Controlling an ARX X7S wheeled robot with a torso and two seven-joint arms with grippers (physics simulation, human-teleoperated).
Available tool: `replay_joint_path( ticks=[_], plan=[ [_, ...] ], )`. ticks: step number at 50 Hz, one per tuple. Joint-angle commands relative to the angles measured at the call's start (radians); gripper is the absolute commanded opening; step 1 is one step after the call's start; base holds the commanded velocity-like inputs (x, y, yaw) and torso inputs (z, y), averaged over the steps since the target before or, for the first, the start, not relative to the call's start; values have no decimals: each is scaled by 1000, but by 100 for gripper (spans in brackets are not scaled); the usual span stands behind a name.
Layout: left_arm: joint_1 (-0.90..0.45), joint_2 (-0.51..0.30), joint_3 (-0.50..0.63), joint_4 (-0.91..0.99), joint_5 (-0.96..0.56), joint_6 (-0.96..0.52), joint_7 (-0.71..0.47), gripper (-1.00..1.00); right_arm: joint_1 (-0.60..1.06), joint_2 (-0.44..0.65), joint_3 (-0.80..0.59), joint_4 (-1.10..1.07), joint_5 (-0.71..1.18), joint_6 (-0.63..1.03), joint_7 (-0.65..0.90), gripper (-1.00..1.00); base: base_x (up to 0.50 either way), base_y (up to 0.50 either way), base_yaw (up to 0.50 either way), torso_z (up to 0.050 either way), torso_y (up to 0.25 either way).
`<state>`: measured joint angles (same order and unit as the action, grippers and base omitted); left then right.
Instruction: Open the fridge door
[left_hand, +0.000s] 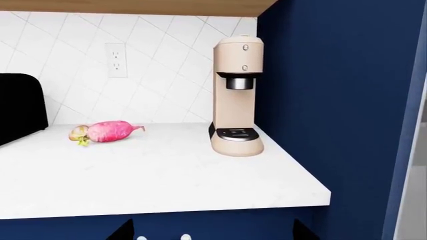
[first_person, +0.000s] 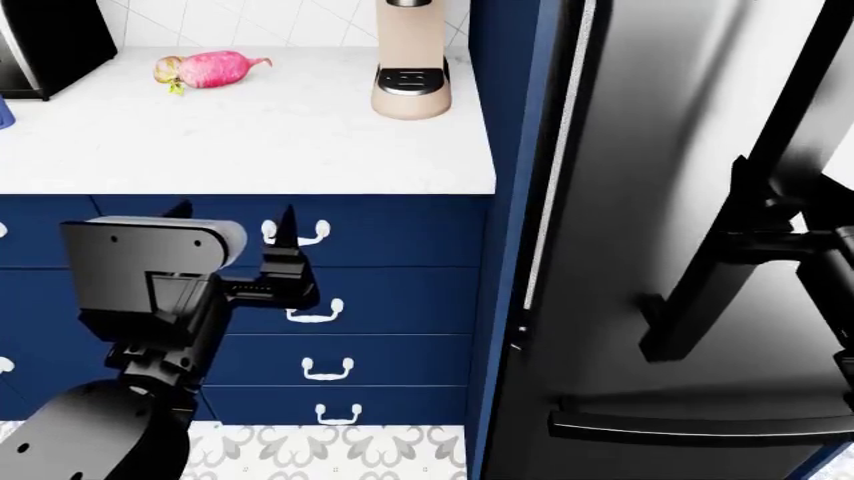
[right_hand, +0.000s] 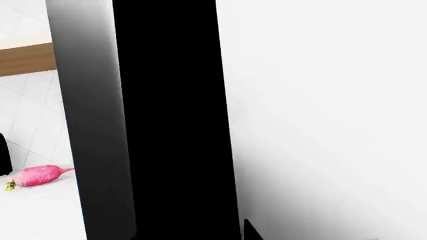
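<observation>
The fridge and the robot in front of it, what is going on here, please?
The robot is working on opening the fridge door. Its right gripper is at the long black handle, though the pictures do not show whether it is shut on it. A narrow gap shows along the door's left edge. The left gripper hangs idle before the navy drawers. A radish and a coffee maker stand on the counter.

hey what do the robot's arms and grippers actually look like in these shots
The left arm is matte black with chunky rounded joints and a boxy wrist housing edged in light grey. The left gripper has thin, pointed black fingers. The right arm is the same black, only partly in view. No cables or markings show.
</observation>
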<state>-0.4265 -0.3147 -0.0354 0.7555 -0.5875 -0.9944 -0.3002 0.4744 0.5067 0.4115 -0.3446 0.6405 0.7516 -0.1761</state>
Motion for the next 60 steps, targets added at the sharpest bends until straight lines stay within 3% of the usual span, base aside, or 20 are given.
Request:
replay_joint_path(
  ticks=[1,25,48,60],
  plan=[
    [-1,-4,6,-5,-2,6,-2,100,23,2,155,-272,140,-100,-100,-100,0,0,0,0,0],
    [-4,-10,9,-8,-13,10,-12,100,12,-2,133,-287,115,-122,-93,-100,0,0,0,2,5],
    [-1,-18,15,-15,-17,23,-18,100,-62,35,410,-312,440,-79,-147,-100,0,-1,0,2,5],
    [5,-23,17,-10,-22,27,-22,100,-120,75,630,-292,661,-73,-177,-100,0,0,0,3,5]
  ],
)
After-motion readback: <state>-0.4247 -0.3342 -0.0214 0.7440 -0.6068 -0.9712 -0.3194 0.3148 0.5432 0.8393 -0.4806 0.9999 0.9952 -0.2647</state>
